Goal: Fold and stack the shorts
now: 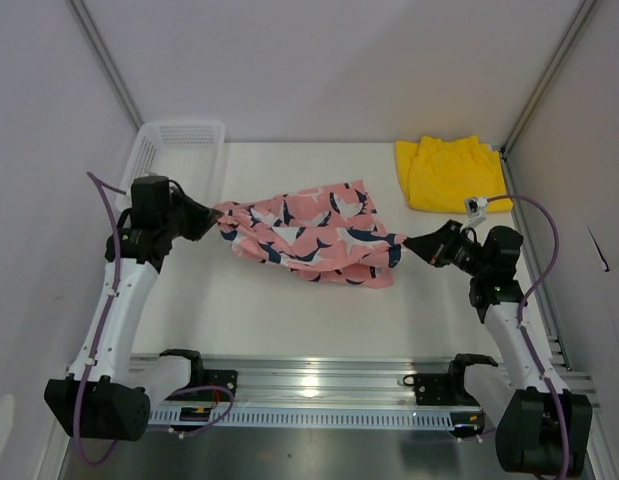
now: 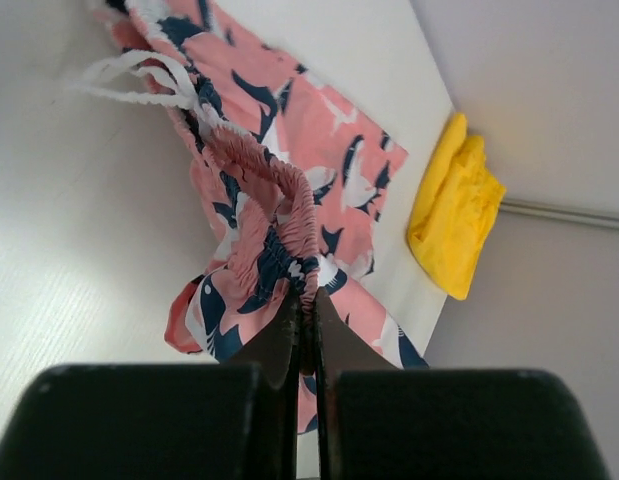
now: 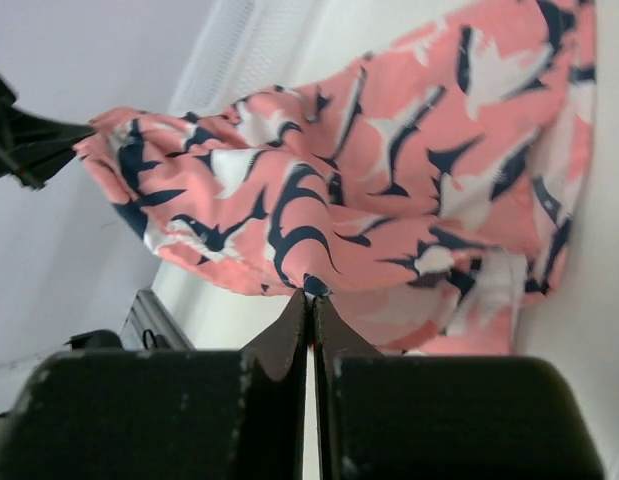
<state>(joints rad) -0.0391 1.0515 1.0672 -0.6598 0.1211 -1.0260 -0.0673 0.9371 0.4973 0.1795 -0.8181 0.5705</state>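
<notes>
1. Nearest us, the aluminium rail (image 1: 309,388) carries both arm bases. Beyond it lies the white table (image 1: 289,320), smooth and matt, with a faint grain showing in the left wrist view.
2. The left gripper (image 2: 305,300) is pressed together on the gathered waistband (image 2: 279,215) of the pink shorts (image 1: 309,235). Its dark, tapered fingers (image 2: 277,345) meet with only cloth between them.
3. The right gripper (image 3: 309,297) is likewise clamped tight, pinching a small bit of the pink shorts' edge at the opposite side.
4. The pink shorts hang between the two grippers over the middle of the table, drawn out left to right, with their lower folds sagging onto the surface.
5. Their cloth looks thin and limp, pink with a navy-and-white whale-like print. The waistband is ruched elastic, and a crinkled white drawstring (image 2: 139,80) trails from it.
6. We judge this pair not yet folded. It is bunched and creased with its layers overlapping unevenly, so flattening, folding and stacking are all left to do.
7. Farther off, in the far right corner, the yellow shorts (image 1: 451,172) lie flat, well apart from the pink pair. They are plain and bright, in a rough rectangle with doubled layers at one edge.
8. We judge the yellow pair already folded and likely the base of the stack, which puts the task around halfway.
9. At the far left stands the white plastic mesh basket (image 1: 179,135), rectangular with rigid lattice walls, and neither pair touches it.
</notes>
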